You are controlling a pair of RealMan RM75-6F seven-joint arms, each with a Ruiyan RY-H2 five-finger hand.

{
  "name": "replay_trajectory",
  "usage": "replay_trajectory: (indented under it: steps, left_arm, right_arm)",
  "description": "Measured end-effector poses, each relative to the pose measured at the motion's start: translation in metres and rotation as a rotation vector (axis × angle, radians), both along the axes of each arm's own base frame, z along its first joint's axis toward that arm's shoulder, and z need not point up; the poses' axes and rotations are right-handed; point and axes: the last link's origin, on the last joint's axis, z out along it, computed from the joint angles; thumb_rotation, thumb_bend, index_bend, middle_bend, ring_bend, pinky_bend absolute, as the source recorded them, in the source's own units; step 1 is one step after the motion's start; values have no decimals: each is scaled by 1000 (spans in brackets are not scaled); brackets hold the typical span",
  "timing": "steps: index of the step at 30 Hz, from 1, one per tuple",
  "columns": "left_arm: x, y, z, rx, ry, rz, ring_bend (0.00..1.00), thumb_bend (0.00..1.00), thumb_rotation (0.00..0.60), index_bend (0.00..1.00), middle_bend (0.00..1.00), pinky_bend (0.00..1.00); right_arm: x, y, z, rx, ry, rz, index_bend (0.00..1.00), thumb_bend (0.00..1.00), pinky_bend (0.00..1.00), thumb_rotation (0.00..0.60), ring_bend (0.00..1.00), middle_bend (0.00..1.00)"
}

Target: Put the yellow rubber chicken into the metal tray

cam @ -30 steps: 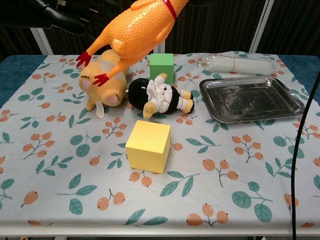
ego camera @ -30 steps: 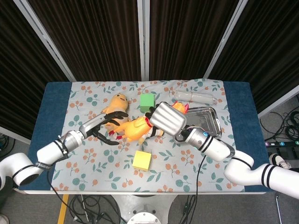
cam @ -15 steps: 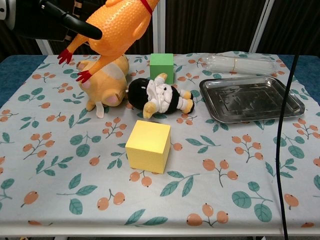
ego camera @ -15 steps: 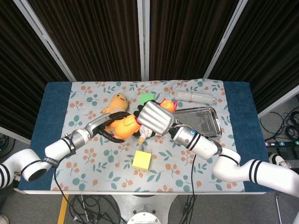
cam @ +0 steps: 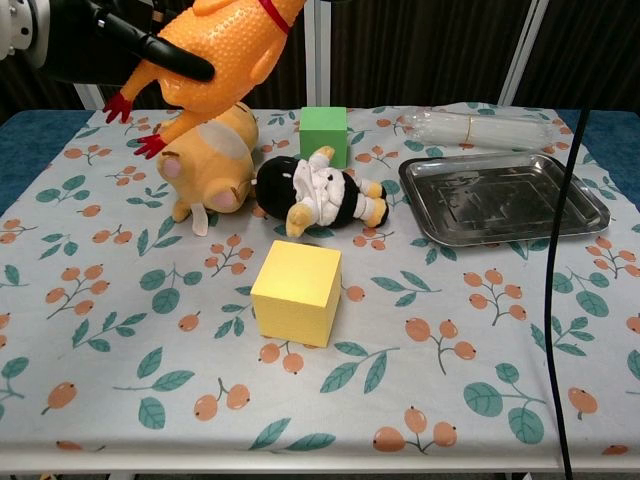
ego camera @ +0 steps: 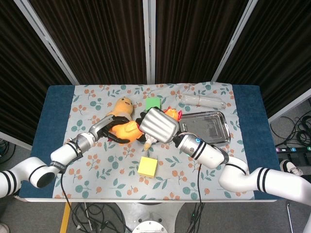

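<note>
Yellow-orange and pebbled, the rubber chicken [cam: 222,50] hangs in the air above the left half of the tabletop [cam: 120,330], red feet down and to the left, its head cut off by the top edge of the chest view. It is well apart from the metal tray [cam: 500,195], which lies flat at the right rear. From the head view the right hand [ego camera: 158,125] covers the bird's middle with its silver back, so how its fingers lie on the chicken cannot be told; the red comb shows just beyond it. The left hand [ego camera: 115,127] has dark fingers [cam: 165,55] wrapped over the bird's lower body, holding it.

No writing or label can be read on anything.

On the leaf-and-berry cloth there are two foam cubes: one green cube [cam: 323,134] at the back and one yellow cube [cam: 296,291] near the middle. Two soft toys lie between them: an orange plush [cam: 208,165], partly hidden under the chicken's legs, and a black-and-white plush [cam: 315,192] on its side, touching it. One clear plastic bundle [cam: 480,128] lies behind the tray. A black cable [cam: 553,300] crosses the right side of the chest view.
</note>
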Motion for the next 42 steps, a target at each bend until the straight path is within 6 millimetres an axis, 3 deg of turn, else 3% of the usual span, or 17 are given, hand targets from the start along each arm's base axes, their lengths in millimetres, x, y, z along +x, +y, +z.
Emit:
replay_trajectory:
  steps: [5, 9, 15, 22, 24, 26, 29, 32, 36, 42]
  left_arm:
    - [-3, 2, -4, 39, 9, 31, 739, 530, 600, 758, 784, 814]
    - [-3, 2, -7, 57, 15, 47, 805, 567, 600, 818, 847, 884]
    - [-1, 1, -11, 67, 16, 67, 863, 605, 600, 883, 921, 905]
    - [-2, 0, -13, 65, 14, 88, 881, 641, 600, 901, 943, 914]
    - [-3, 0, -13, 71, 12, 91, 857, 640, 600, 811, 894, 902]
    - [-5, -2, -13, 77, 13, 85, 778, 619, 599, 636, 781, 876]
    - [-5, -5, -13, 73, 17, 69, 556, 521, 553, 396, 527, 752]
    - [-6, -8, -13, 69, 22, 46, 351, 386, 537, 269, 332, 593]
    - [-7, -11, -11, 72, 10, 27, 262, 319, 504, 222, 241, 538]
    - [-5, -13, -9, 80, -15, 4, 242, 309, 487, 207, 219, 519]
  right_arm:
    - [1, 8, -1, 14, -5, 18, 981, 277, 1000, 600, 753, 800]
    - [3, 18, -5, 32, 2, 48, 982, 277, 1000, 600, 754, 801]
    - [4, 31, -10, 49, 6, 78, 983, 277, 1000, 600, 754, 802]
    - [0, 33, -11, 42, 5, 71, 983, 277, 1000, 600, 754, 802]
    - [-2, 30, -9, 33, 5, 61, 983, 277, 1000, 600, 754, 802]
    - [-4, 27, -8, 22, 4, 51, 983, 277, 1000, 600, 754, 802]
    - [-8, 18, -4, 3, -1, 25, 983, 277, 1000, 600, 754, 802]
    - [-11, 9, -1, -11, -9, -3, 983, 277, 1000, 600, 754, 802]
    - [-13, 0, 1, -22, -23, -27, 984, 277, 1000, 600, 755, 803]
    - [-11, -2, -1, -22, -33, -27, 984, 277, 1000, 600, 755, 803]
